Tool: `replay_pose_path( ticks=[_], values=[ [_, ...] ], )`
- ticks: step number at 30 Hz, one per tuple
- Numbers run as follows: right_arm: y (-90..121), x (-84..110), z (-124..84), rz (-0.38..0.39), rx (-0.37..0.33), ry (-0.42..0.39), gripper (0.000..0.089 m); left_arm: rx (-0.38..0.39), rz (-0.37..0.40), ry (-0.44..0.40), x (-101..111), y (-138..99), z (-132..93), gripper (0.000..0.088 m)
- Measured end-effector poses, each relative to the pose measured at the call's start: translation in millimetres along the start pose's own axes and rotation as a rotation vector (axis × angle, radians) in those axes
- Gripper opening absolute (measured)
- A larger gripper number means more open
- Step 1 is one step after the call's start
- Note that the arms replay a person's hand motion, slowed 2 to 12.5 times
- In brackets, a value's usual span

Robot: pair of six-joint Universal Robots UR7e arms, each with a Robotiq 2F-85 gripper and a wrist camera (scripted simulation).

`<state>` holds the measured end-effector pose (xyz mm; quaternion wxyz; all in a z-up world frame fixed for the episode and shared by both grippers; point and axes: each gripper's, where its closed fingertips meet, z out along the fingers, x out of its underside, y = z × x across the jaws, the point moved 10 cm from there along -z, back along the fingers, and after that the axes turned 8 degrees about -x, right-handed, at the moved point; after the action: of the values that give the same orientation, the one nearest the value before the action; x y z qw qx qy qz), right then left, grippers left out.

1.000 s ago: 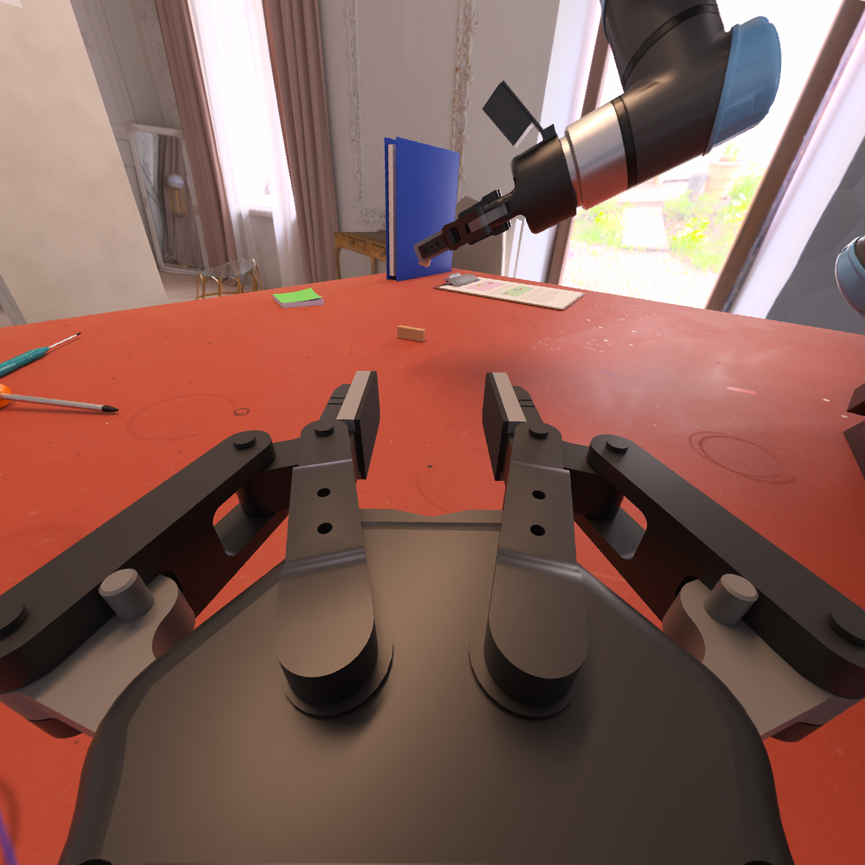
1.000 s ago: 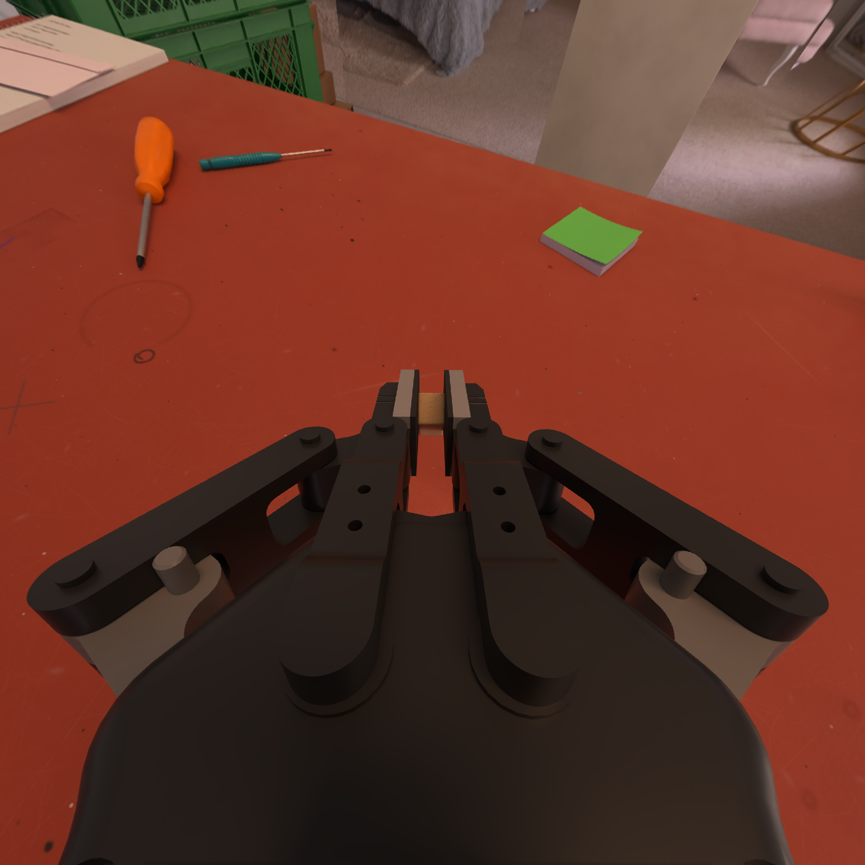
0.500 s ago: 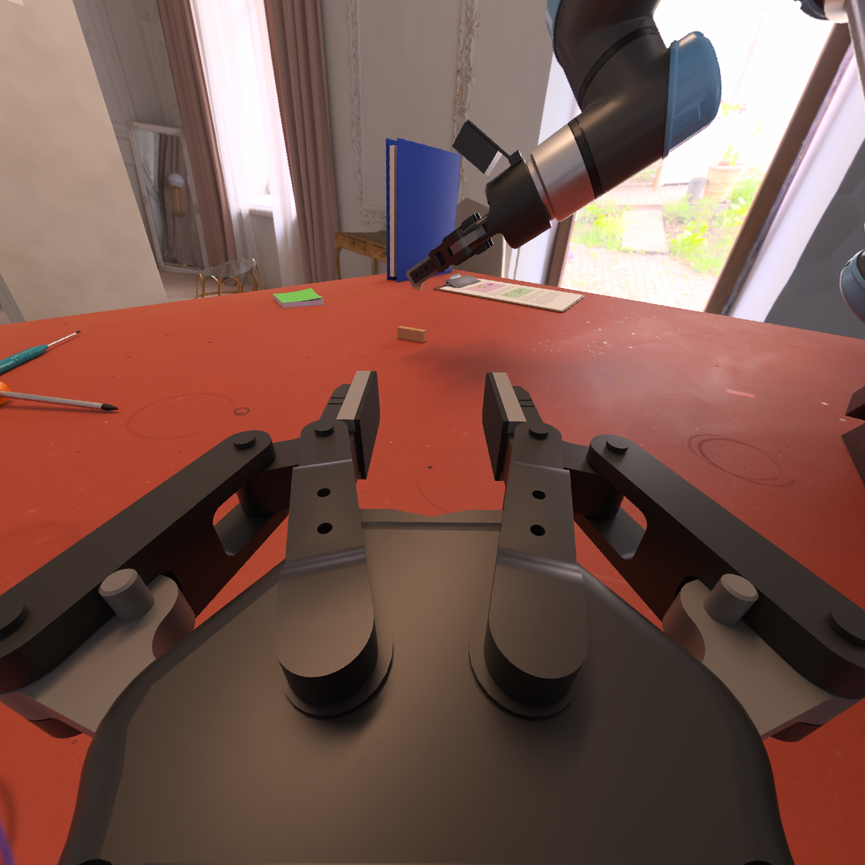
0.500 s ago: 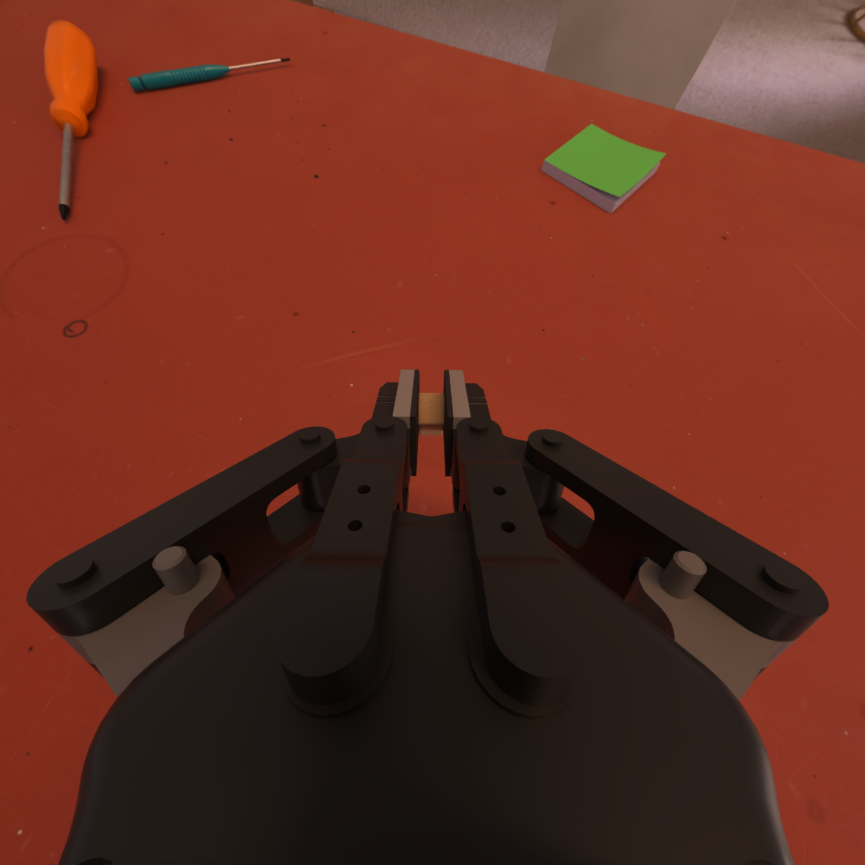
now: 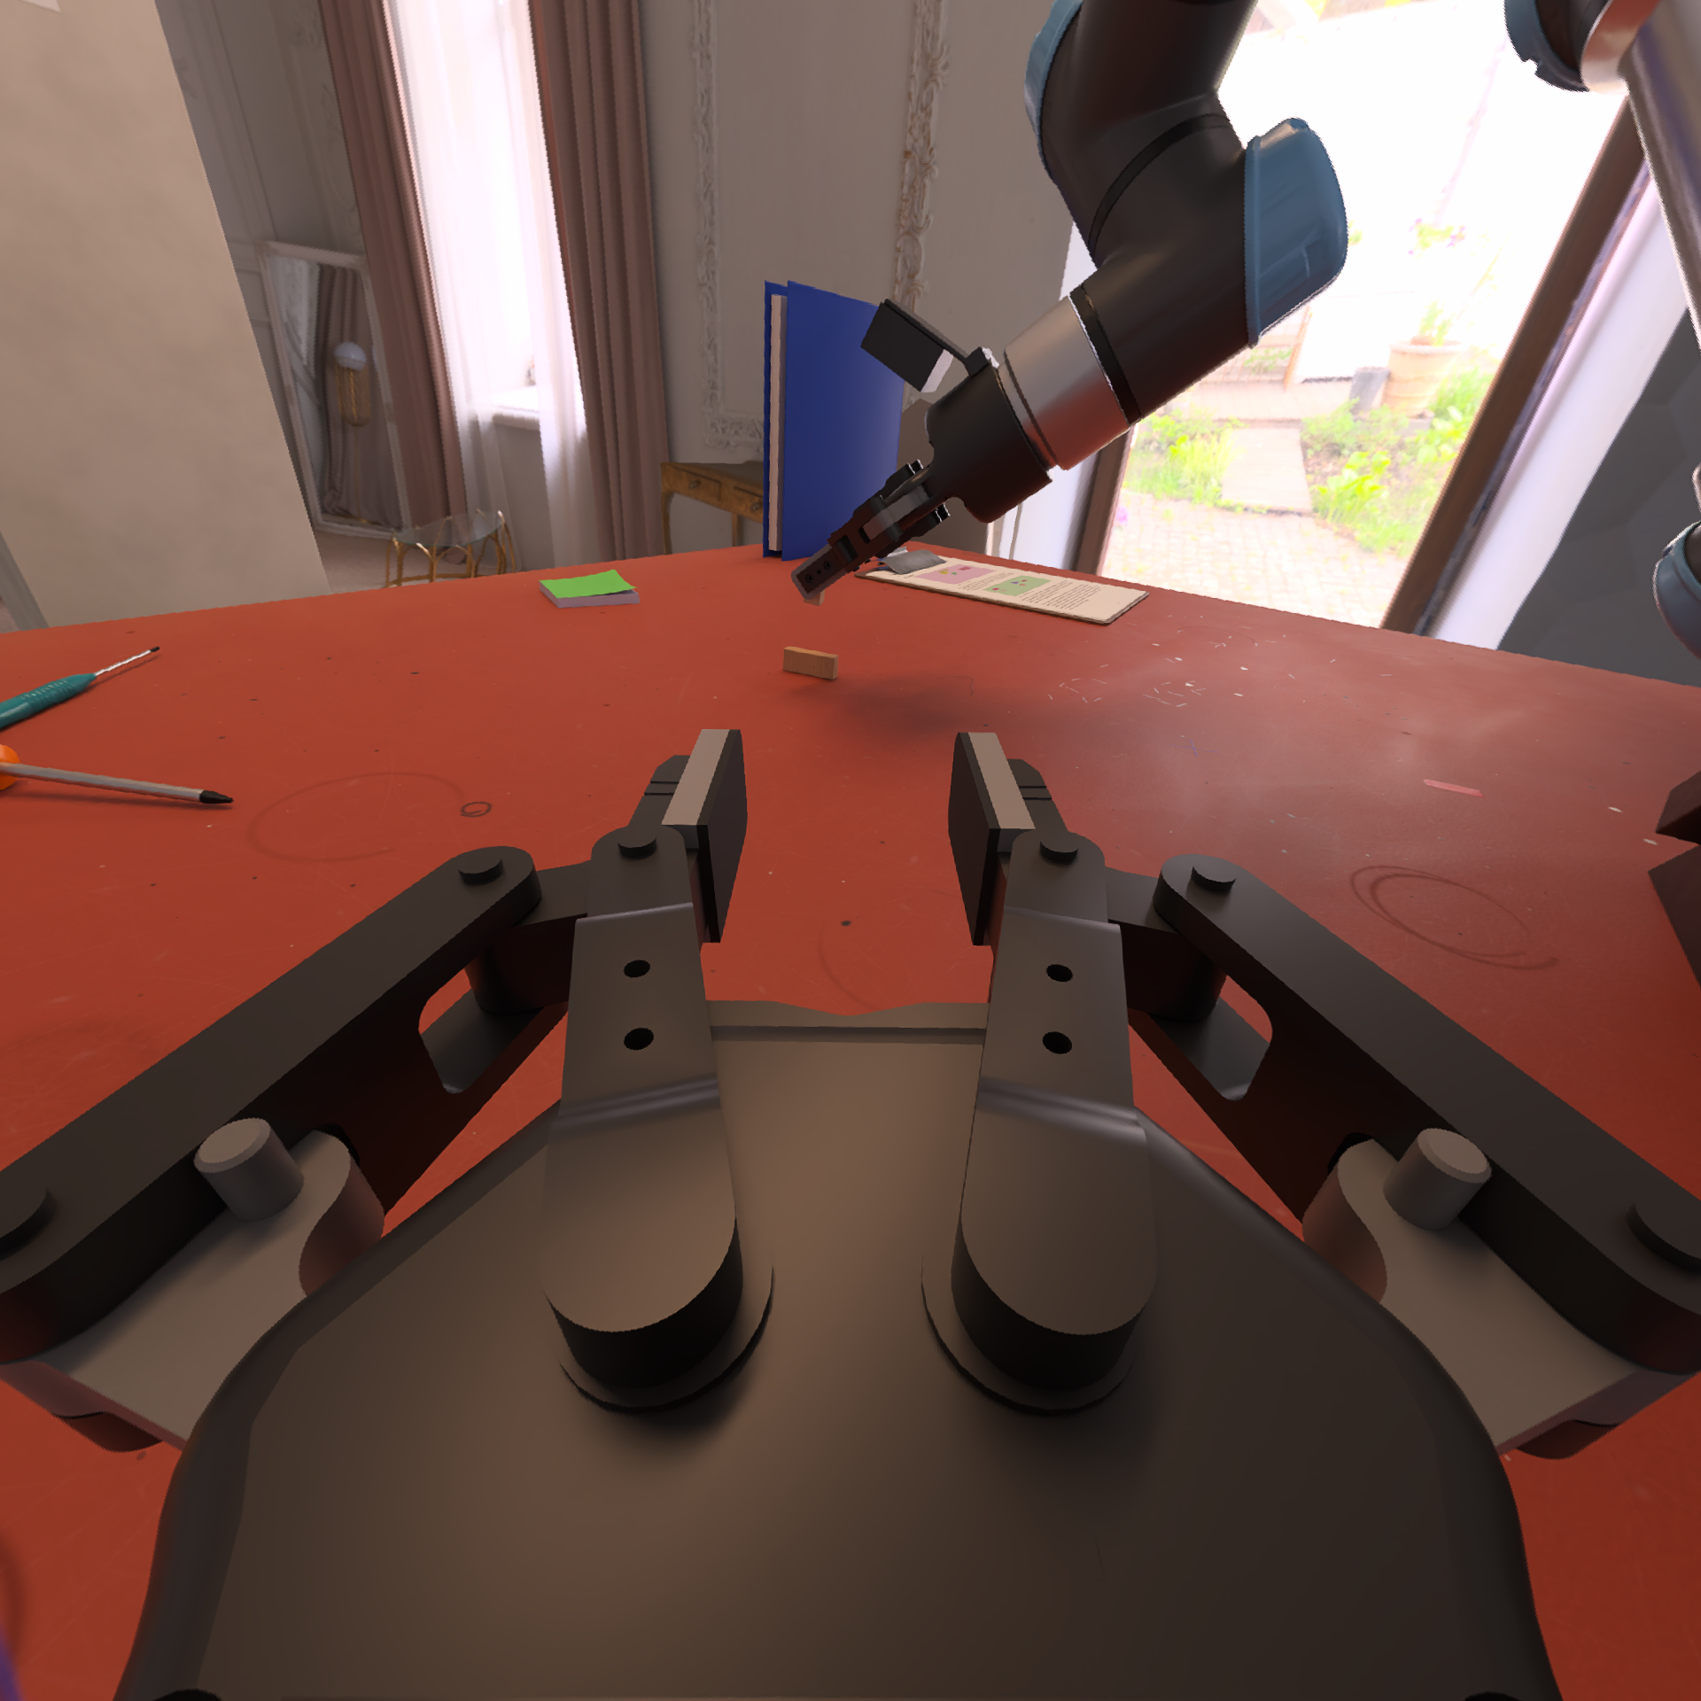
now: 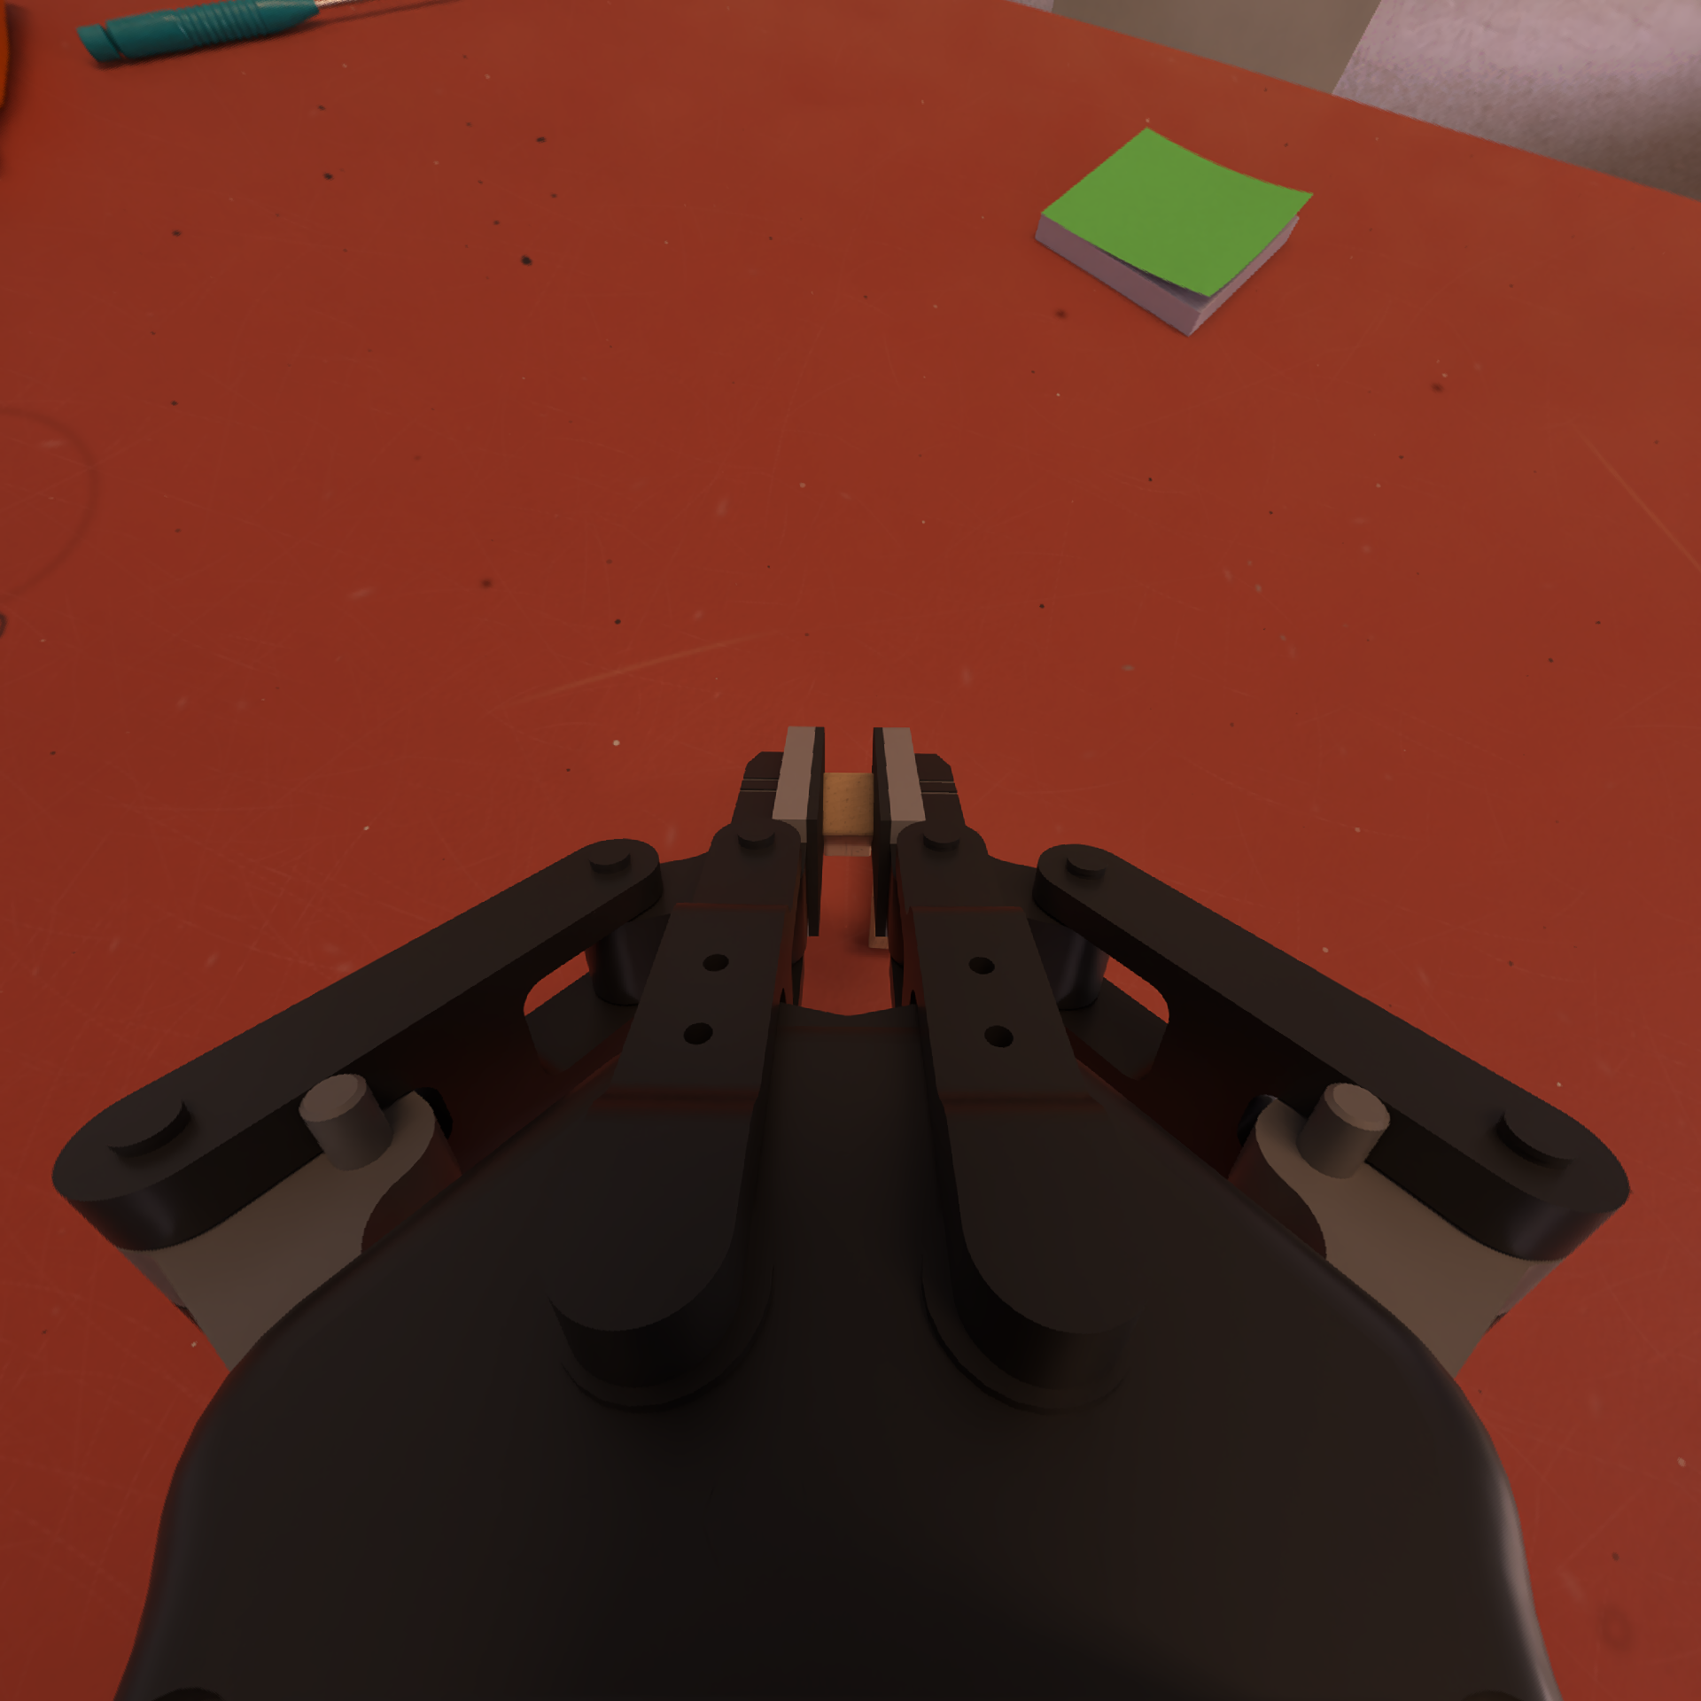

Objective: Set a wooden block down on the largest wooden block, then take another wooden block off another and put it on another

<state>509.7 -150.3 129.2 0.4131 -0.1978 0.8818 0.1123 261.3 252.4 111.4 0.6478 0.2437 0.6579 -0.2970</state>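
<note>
A small wooden block (image 5: 810,663) stands on its long narrow edge on the red table (image 5: 1197,782), far ahead of my left gripper (image 5: 845,792), which is open and empty just above the table. My right gripper (image 5: 815,584) hangs tilted a little above and behind that block. In the right wrist view my right gripper (image 6: 847,773) is shut on a small light wooden block (image 6: 847,801). A pale sliver (image 6: 874,925) shows through the gap under the fingers; I cannot tell what it is. No larger block is in view.
A green sticky-note pad (image 5: 589,589) (image 6: 1169,221) lies near the back, left of centre. A blue folder (image 5: 828,414) stands at the table's back edge beside a clipboard (image 5: 1003,589). Two screwdrivers (image 5: 120,787) (image 5: 64,686) lie at the left. A dark object (image 5: 1684,828) is at the right edge.
My right gripper has come down and moved farther off toward the table block, still holding its small block. The table looms nearer in its view. The left gripper has not moved.
</note>
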Motion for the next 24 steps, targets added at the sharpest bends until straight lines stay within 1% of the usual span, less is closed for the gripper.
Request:
replay_pose_path(
  ticks=[24],
  values=[
    [-12.9, 9.0, 23.0, 0.045, 0.029, 0.057, 0.0092, 0.001, -0.024, -0.014, -0.3, 1.9, -0.8, 0.0404]
  ],
)
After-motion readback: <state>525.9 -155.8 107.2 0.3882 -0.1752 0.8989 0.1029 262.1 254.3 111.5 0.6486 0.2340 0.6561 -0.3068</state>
